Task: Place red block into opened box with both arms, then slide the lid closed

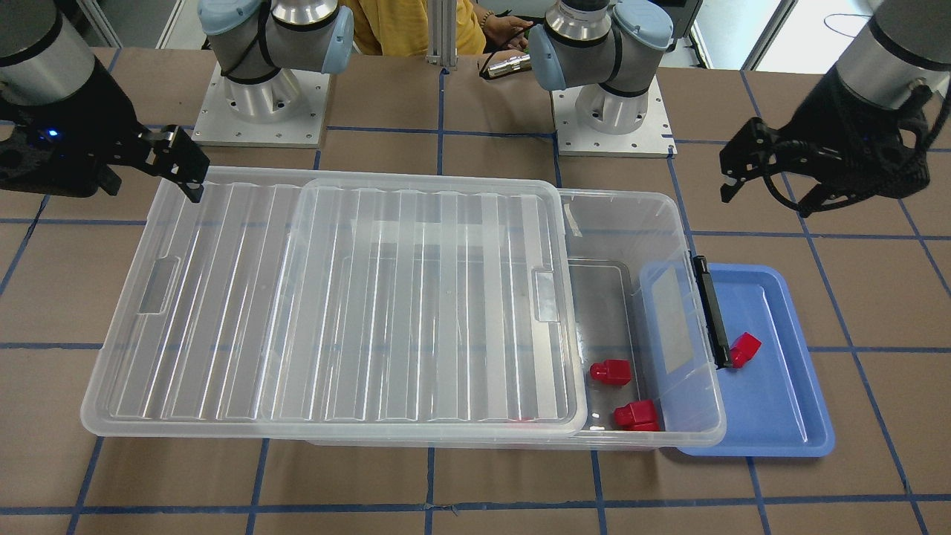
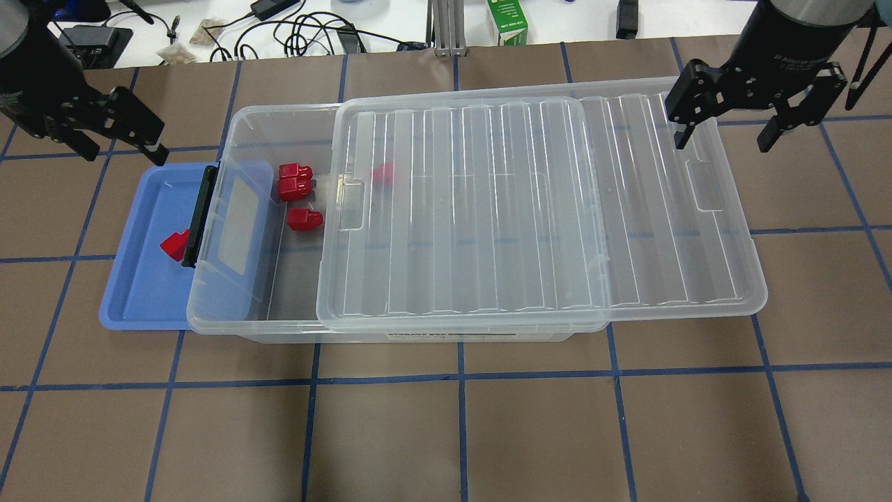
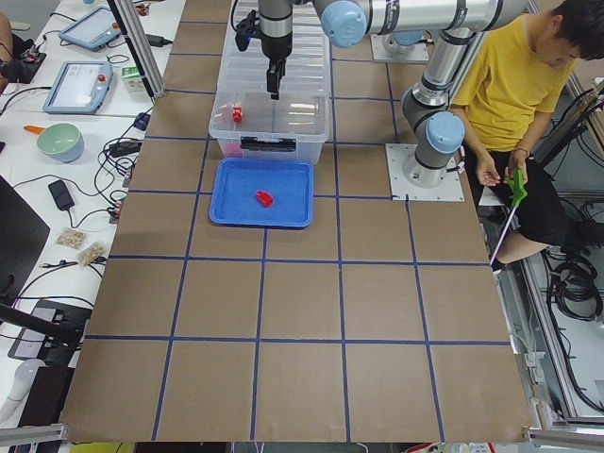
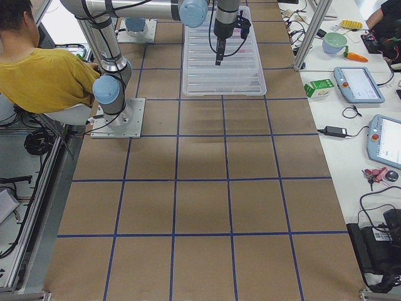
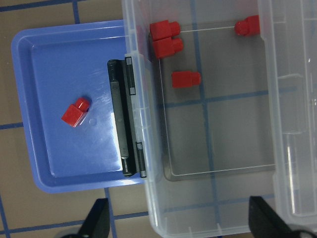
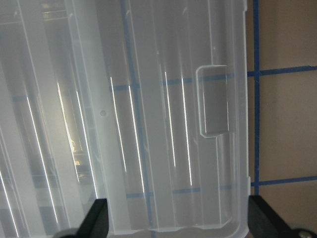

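Observation:
One red block (image 2: 174, 244) (image 5: 75, 113) (image 1: 745, 348) lies in the blue tray (image 2: 139, 293), beside the black latch (image 2: 198, 216) of the box (image 2: 279, 115). Several more red blocks (image 2: 296, 183) lie inside the box at its uncovered end. The lid (image 2: 488, 209) (image 6: 148, 124) rests on the box, shifted toward my right and overhanging that end. My left gripper (image 2: 118, 143) (image 5: 181, 223) hangs open and empty above the tray and latch end. My right gripper (image 2: 725, 136) (image 6: 181, 223) hangs open and empty over the lid's overhanging end.
The tray sits partly under the box's latch end. Both arm bases (image 1: 264, 96) (image 1: 613, 108) stand behind the box. A person in a yellow shirt (image 3: 510, 85) sits behind them. A green carton (image 2: 509, 21) and cables lie on the bench beyond the table.

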### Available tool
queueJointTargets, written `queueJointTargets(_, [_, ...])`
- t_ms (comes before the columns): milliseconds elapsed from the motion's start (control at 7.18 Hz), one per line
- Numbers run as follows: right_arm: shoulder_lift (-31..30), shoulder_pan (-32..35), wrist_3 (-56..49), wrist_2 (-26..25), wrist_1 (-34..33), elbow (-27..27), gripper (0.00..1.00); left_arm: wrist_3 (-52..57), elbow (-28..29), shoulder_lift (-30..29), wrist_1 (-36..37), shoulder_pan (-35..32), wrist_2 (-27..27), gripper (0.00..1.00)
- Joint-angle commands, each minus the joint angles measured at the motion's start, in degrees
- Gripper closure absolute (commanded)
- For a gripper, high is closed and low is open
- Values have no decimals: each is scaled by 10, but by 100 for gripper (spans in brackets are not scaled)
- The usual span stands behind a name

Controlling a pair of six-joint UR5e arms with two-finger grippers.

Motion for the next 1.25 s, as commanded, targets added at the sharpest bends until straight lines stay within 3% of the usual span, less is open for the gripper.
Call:
queueJointTargets(0, [-1, 23, 9, -2, 0, 4, 0, 165, -4, -54, 29, 64, 2, 0])
queueJointTargets(278, [-7, 23, 8, -1, 5, 5, 0, 192, -6, -121, 62, 88, 0, 0])
queueJointTargets(696, [-14, 25, 8, -2, 14, 5, 0, 191, -84, -195, 247, 90, 8, 0])
queueJointTargets(1114, [-21, 29, 9, -3, 13, 22, 0, 187, -121, -223, 269, 90, 7, 0])
